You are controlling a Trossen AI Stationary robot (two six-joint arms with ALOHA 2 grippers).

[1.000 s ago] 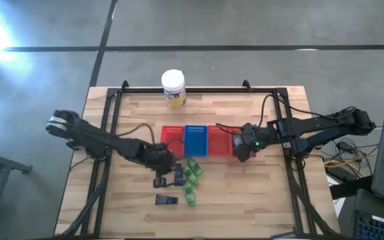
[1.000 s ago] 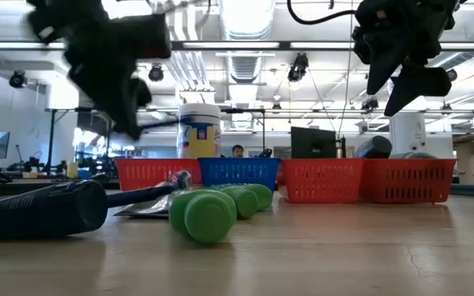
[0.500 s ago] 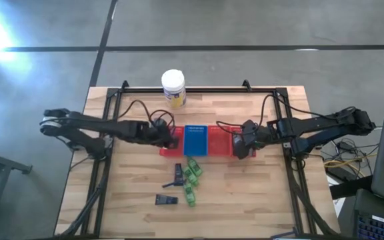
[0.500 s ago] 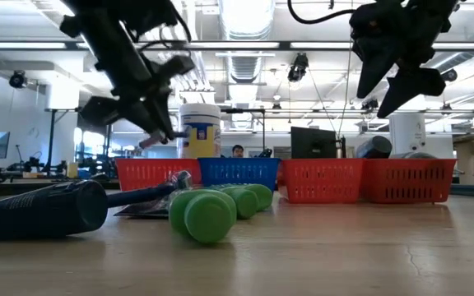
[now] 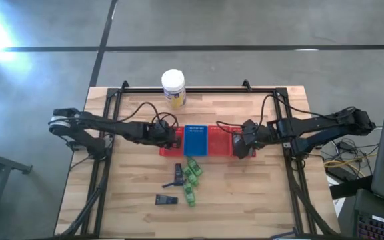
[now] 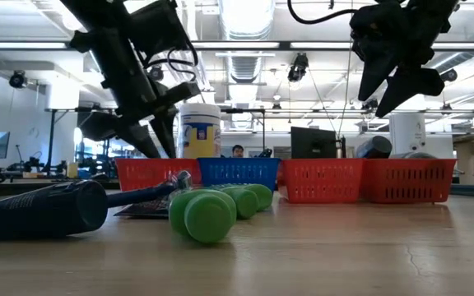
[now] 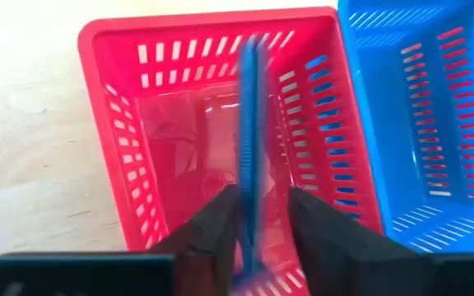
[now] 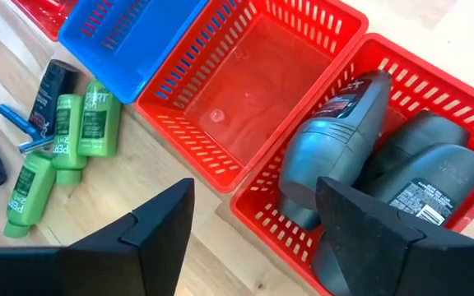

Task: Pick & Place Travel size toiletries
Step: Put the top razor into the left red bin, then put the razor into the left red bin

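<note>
My left gripper (image 5: 171,137) hangs over the left red tray (image 7: 97,49), opening to let go of a thin blue stick-like item (image 7: 248,123). My right gripper (image 8: 257,205) is open above two red trays, touching nothing. The outer red tray (image 8: 434,90) holds grey bottles (image 8: 344,131) lying on their sides. The red tray beside it (image 8: 245,90) shows its bare floor. Several green tubes (image 5: 192,173) and dark flat pieces (image 5: 166,199) lie on the wood nearer than the trays. A blue stick (image 8: 15,115) lies beside them. My left gripper is letting go of the thin blue item between its two fingers at its near end (image 7: 248,234). The item runs forward along the fingers and is seen edge-on. It is lifted clear over the red tray's floor. In the low view the fingers (image 6: 159,144) slant downward.
A blue tray (image 5: 195,140) sits between the left red tray and the other red trays. A large white jar with a yellow label (image 5: 173,88) stands at the far edge. Bare wood lies on the near side and at both ends. Cables trail behind both arms.
My left gripper has risen from the pile of toiletries and travelled toward the far edge, ending over the left red tray. In the last half second it has dropped lower toward that tray.
</note>
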